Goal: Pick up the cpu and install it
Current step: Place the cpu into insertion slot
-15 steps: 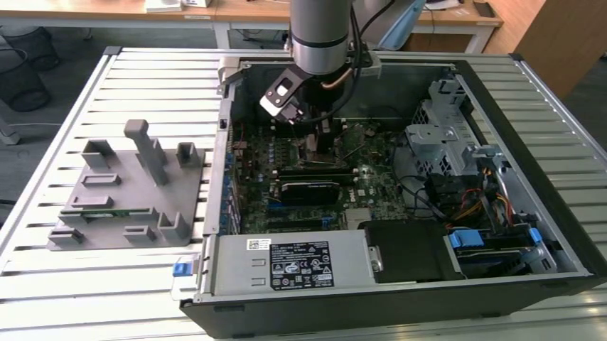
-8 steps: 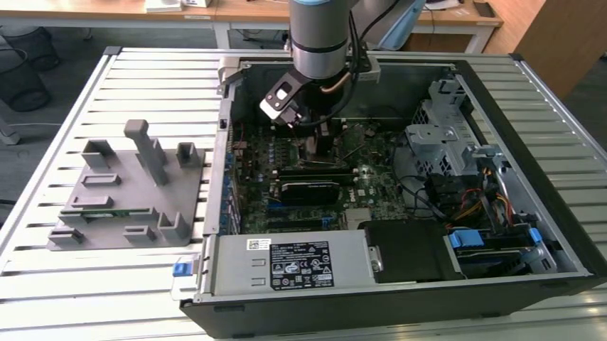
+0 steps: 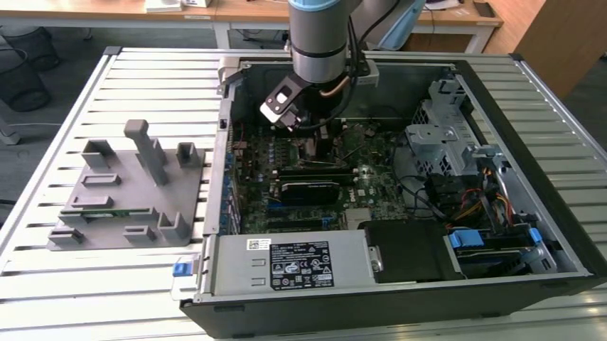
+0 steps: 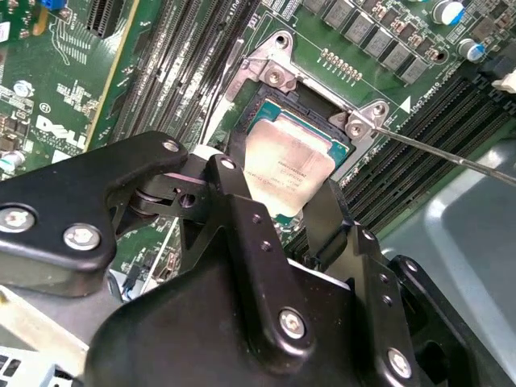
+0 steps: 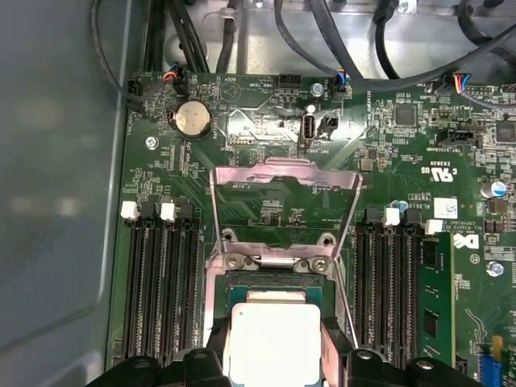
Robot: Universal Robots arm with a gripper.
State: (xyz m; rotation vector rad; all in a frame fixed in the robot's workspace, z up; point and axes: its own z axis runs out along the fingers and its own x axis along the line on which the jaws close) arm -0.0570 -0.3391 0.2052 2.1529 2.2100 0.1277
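Inside the open case (image 3: 379,312) the arm (image 3: 318,35) reaches down to the board (image 5: 266,105), where the gripper (image 4: 278,189) pinches the cpu (image 4: 289,165) between its fingers (image 4: 234,201) over the socket (image 4: 274,81), its body hiding the cpu's near edge, so seating is unclear.

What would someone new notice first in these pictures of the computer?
The grey robot arm reaching down into the open computer case, top middle of the exterior view. In both wrist views, its black gripper clamps a shiny silver chip over the socket on the green circuit board.
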